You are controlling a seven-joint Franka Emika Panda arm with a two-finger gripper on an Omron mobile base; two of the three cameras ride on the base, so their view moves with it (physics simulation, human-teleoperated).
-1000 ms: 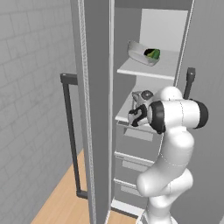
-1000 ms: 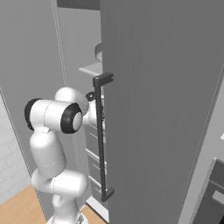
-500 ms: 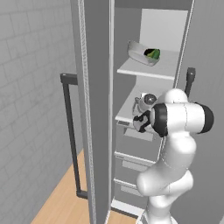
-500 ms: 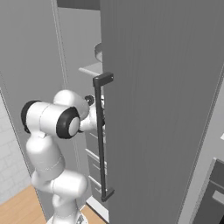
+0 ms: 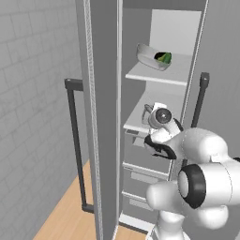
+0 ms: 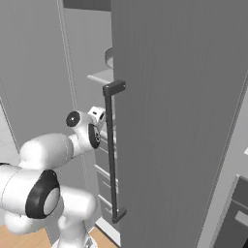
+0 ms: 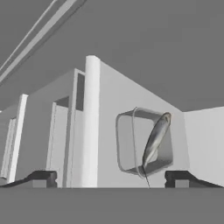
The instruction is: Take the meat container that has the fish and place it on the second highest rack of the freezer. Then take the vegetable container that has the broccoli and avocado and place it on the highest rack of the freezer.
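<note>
1. Thin silvery-grey fish (image 7: 155,138) lies in its clear grey tray (image 7: 143,142) on the lower pale grey shelf board (image 5: 149,112), its target rack.
2. Broccoli-avocado container (image 5: 153,56) sits on upper shelf board (image 5: 164,74).
3. Gripper (image 7: 111,178) fingers spread, empty, near tray: looks like release done.

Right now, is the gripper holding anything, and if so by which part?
Nothing is held. The gripper stands open, its fingertips apart and clear of the fish container, which sits on the second highest rack with the fish in it.
</note>
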